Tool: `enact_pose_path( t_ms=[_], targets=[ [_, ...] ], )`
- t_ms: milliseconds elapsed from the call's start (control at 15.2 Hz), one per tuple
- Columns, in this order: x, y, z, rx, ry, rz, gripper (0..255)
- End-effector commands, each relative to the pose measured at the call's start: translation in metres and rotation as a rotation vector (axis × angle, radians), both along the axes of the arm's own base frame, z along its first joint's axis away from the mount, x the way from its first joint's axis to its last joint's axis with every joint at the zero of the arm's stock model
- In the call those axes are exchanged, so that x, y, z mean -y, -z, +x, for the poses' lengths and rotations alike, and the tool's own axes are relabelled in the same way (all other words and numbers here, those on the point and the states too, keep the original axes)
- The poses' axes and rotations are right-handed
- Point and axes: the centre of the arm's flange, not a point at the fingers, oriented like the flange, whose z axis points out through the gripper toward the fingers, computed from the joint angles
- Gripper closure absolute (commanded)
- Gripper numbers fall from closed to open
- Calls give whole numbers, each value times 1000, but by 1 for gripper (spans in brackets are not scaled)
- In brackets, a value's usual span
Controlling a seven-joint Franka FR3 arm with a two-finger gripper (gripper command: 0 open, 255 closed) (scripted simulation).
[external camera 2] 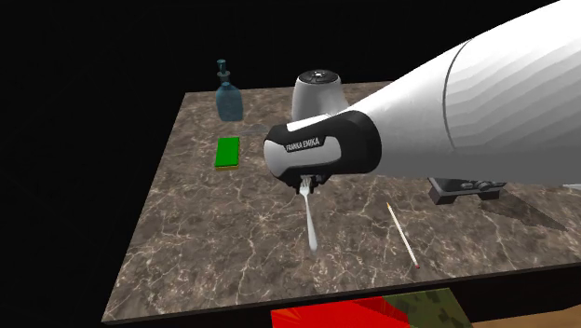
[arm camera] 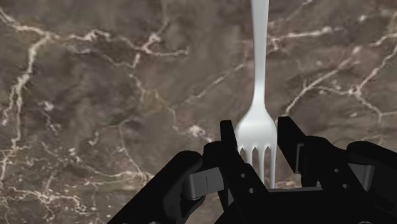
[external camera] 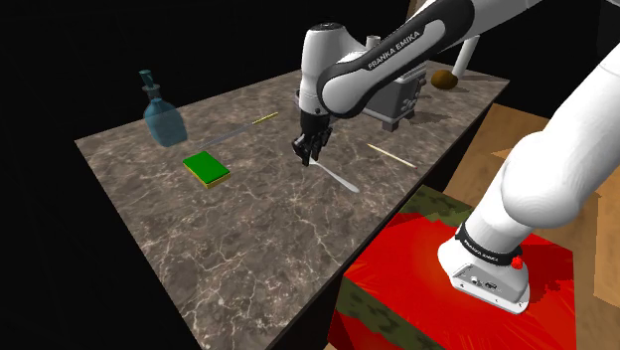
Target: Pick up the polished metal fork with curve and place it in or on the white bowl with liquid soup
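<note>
Plainly clamped by the gripper (arm camera: 257, 126) across the head of the fork (arm camera: 259, 76), with black fingers (arm camera: 228, 137) pressed to both flanks just above the tines. Lying flat on the dark marbled table (arm camera: 95, 95), not yet lifted, with the handle running straight away from the hand.

Judged light, rigid and slick: thin and polished, likely to pivot or slip under a pinch this far from the middle. Better taken nearer the neck or mid-handle; failing that, to be raised slowly and kept level.

Held nearly vertical at the wrist, pointing straight down at the tabletop, with the white arm (external camera: 368, 70) bent over from the stand (external camera: 417, 268) at the shoulder view's lower right.

Farther off: a green pad (external camera 2: 227, 152) and a blue bottle (external camera 2: 226, 98) toward the far edge, well apart from the fork. Beyond the arm, and hidden by it, the bowl. Also well apart from the fork, so calls for a carry across the table.
</note>
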Motion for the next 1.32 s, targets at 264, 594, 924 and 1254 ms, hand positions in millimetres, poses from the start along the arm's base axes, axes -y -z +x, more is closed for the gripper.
enact_pose_path(
  t_ms=[264,594,924,1254],
  targets=[
    [0,-32,0,-1,0,0,255],
    [0,-58,0,-1,0,0,255],
    [0,-84,0,-1,0,0,255],
    [0,-111,0,-1,0,0,255]
  ],
)
